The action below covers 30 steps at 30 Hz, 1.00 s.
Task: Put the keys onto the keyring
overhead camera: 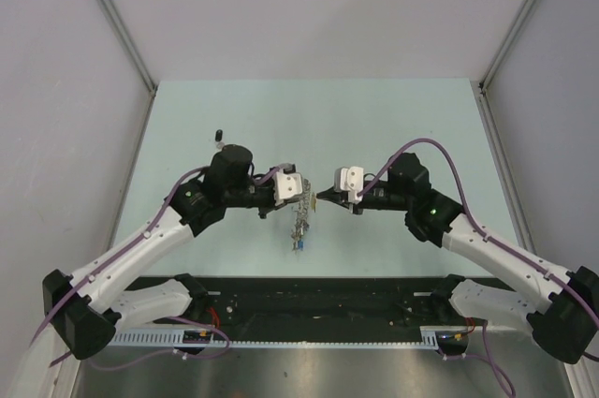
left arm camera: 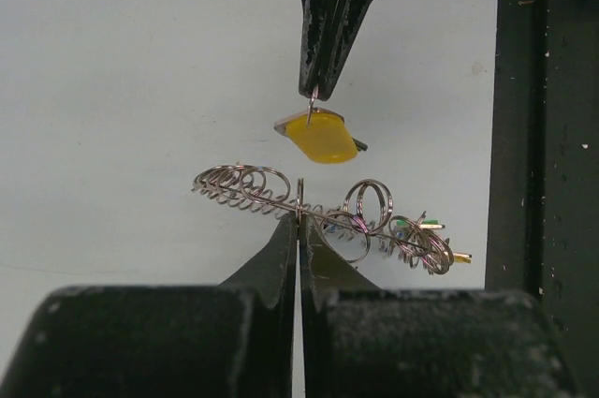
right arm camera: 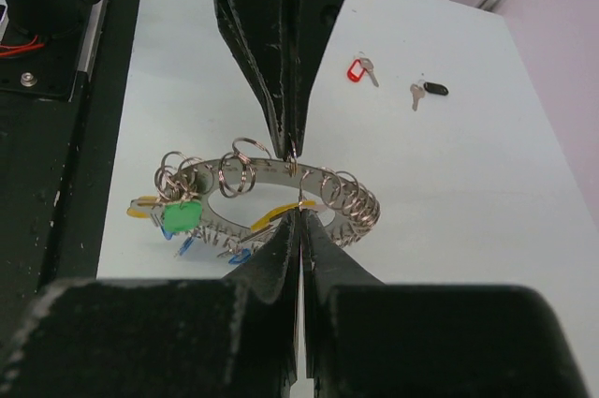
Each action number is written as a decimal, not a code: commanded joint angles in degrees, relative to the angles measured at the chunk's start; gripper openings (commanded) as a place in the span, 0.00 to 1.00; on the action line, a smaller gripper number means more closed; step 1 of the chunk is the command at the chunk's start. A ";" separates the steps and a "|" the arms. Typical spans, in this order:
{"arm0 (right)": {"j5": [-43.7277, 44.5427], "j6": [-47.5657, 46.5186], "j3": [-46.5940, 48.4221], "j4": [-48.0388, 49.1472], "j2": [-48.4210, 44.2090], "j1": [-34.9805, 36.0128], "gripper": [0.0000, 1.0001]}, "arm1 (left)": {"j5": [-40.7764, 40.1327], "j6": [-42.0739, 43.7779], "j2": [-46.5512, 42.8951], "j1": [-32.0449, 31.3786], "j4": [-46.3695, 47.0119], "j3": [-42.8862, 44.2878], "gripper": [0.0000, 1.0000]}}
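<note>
In the middle of the top view, the left gripper (left arm camera: 299, 218) is clenched on the keyring (right arm camera: 267, 171), above the table (overhead camera: 402, 117). The right gripper (right arm camera: 299, 218) pinches the small loop of the yellow key (left arm camera: 323, 139), just beside the ring's edge. The red key (right arm camera: 356, 70) and black key (right arm camera: 432, 89) lie at the upper right of the right wrist view, with bare surface around them.

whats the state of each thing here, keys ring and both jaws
left jaws: shut on the keyring
right jaws: shut on the yellow key's small ring
keyring: held up off the table
yellow key: hanging from the right jaws, beside the keyring
red key: lying loose on the table
black key: lying loose on the table
</note>
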 commanded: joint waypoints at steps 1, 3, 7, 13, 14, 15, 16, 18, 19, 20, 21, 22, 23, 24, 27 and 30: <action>-0.47 -2.29 3.24 0.18 0.70 1.09 0.00 | 3.35 0.95 -1.74 -0.31 5.23 -0.69 0.00; 0.49 -2.64 3.50 -0.53 1.13 1.44 0.00 | 3.27 1.57 -2.00 -0.40 5.41 -1.22 0.00; 2.60 -3.87 4.73 -3.67 2.01 2.76 0.00 | 2.13 2.27 -3.40 -0.67 6.19 -2.36 0.00; 6.03 -5.19 5.87 -6.33 3.77 3.99 0.00 | 1.51 2.98 -4.38 -0.75 7.08 -3.41 0.00; 6.21 -5.36 5.96 -6.42 3.95 3.99 0.00 | 1.42 3.07 -4.46 -0.75 7.08 -3.50 0.01; 6.38 -5.36 6.05 -6.59 4.21 3.99 0.00 | 1.42 3.15 -4.46 -0.75 6.99 -3.50 0.00; 6.73 -5.54 6.14 -6.77 4.39 4.08 0.00 | 1.42 3.24 -4.46 -0.75 6.99 -3.50 0.00; 7.17 -5.80 6.22 -6.68 4.74 4.34 0.00 | 1.24 3.42 -4.73 -0.75 7.08 -3.68 0.01; 7.00 -5.72 6.22 -6.68 4.91 4.34 0.00 | 1.33 3.42 -4.73 -0.75 7.16 -3.77 0.00; 6.91 -5.72 6.22 -6.59 5.00 4.43 0.00 | 1.24 3.59 -4.64 -0.75 7.17 -3.77 0.00; 6.82 -5.80 6.22 -6.59 4.92 4.52 0.00 | 1.24 3.42 -4.64 -0.75 7.08 -3.77 0.01; 6.65 -5.63 6.22 -6.42 5.09 4.69 0.00 | 1.07 3.42 -4.64 -0.84 7.08 -3.68 0.00; 6.56 -5.71 6.22 -6.33 5.09 4.70 0.00 | 1.24 3.42 -4.55 -0.84 7.16 -3.77 0.00; 6.65 -5.72 6.22 -6.16 5.09 4.87 0.00 | 1.24 3.50 -4.64 -0.93 7.08 -3.77 0.00; 6.56 -5.45 6.22 -5.72 5.00 5.22 0.00 | 1.07 3.51 -4.55 -0.93 7.08 -3.86 0.00; 6.56 -5.36 6.22 -5.36 4.74 5.57 0.00 | 0.98 3.59 -4.46 -1.02 6.90 -3.77 0.00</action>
